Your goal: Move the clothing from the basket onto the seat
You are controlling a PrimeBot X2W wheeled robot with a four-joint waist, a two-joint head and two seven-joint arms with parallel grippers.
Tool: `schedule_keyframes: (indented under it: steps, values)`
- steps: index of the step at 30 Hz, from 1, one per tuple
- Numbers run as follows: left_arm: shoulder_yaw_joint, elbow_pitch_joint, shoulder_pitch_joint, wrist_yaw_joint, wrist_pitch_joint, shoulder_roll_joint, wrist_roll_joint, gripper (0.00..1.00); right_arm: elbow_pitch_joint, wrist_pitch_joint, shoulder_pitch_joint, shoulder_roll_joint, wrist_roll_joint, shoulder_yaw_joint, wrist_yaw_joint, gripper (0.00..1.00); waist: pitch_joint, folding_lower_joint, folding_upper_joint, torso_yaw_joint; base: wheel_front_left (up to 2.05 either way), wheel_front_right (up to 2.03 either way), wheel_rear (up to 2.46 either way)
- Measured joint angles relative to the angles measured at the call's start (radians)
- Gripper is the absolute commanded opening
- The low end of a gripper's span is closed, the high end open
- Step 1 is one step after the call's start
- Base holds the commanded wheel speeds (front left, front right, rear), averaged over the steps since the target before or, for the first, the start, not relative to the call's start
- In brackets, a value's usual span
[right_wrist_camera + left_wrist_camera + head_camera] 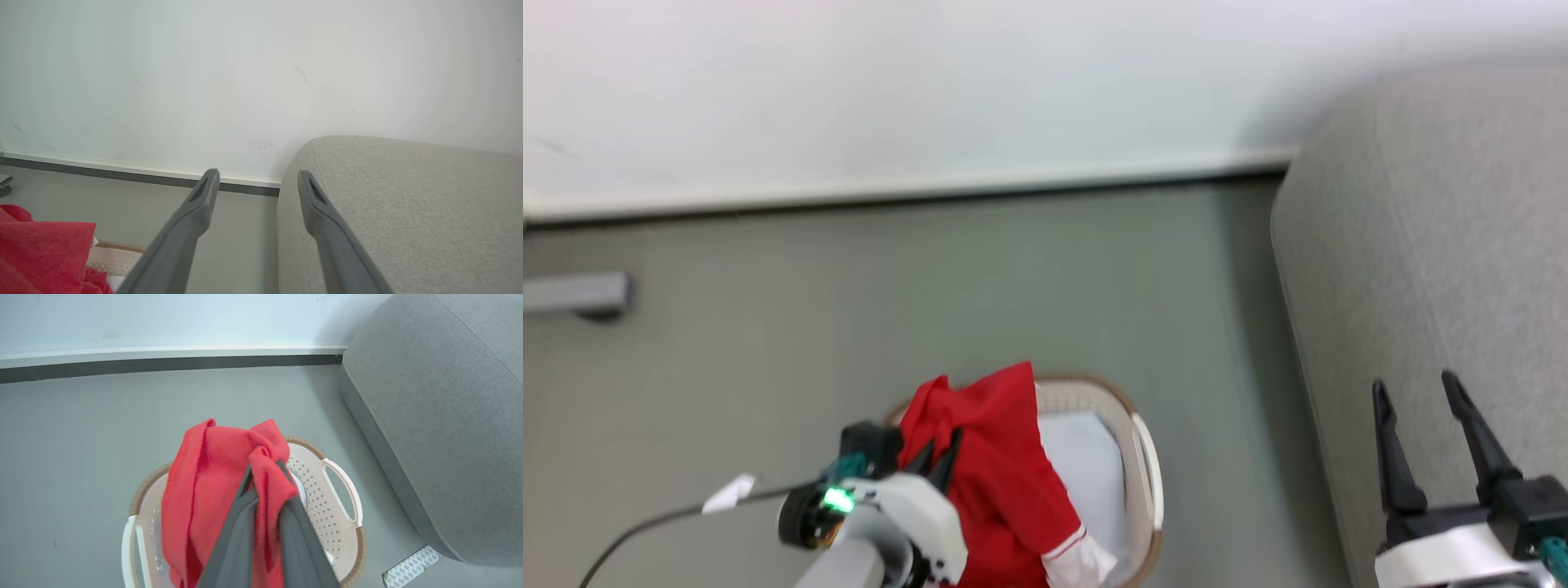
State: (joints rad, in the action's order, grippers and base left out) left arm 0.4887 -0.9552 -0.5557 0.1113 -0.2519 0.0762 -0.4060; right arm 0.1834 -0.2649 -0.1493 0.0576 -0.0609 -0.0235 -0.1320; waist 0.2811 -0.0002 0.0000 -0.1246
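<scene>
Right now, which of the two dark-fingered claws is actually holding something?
The left gripper: it is shut on the bright red fabric garment over the cream-white plastic basket. The right gripper stands open and empty by the light-grey upholstered sofa.

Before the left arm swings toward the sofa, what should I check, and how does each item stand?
1. The left gripper is shut on the bright red soft fabric garment: ok.
2. The garment's lower end is free of the oval cream perforated plastic basket: cannot tell, hidden.
3. The flat white sheet lies in the basket, outside the grip: ok.
4. The right gripper is open, holding nothing: ok.
5. The large light-grey upholstered sofa is on the robot's right, beside the basket: ok.
</scene>
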Motion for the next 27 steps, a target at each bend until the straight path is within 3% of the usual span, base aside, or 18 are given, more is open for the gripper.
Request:
schedule_keyframes:
  steps: [9, 18, 27]
  values:
    - [-0.071, 0.343, 0.237, -0.098, -0.009, 0.074, -0.037, 0.00, 0.023, 0.000, 0.097, 0.029, -0.002, -0.014, 0.000, 1.00, -0.188, -0.0001, 0.0000, 0.049, 0.00, 0.00, 0.00]
    - [-0.181, 0.681, 0.499, -0.221, -0.011, 0.143, -0.060, 0.00, 0.044, 0.000, 0.174, 0.071, -0.004, -0.017, 0.000, 1.00, -0.302, -0.0002, 0.0000, 0.107, 0.00, 0.00, 0.00]
    - [-0.254, 0.834, 0.636, -0.253, -0.011, 0.186, -0.050, 0.00, 0.058, 0.000, 0.197, 0.076, -0.009, -0.014, 0.000, 1.00, -0.361, 0.0000, 0.0000, 0.147, 0.00, 0.00, 0.00]
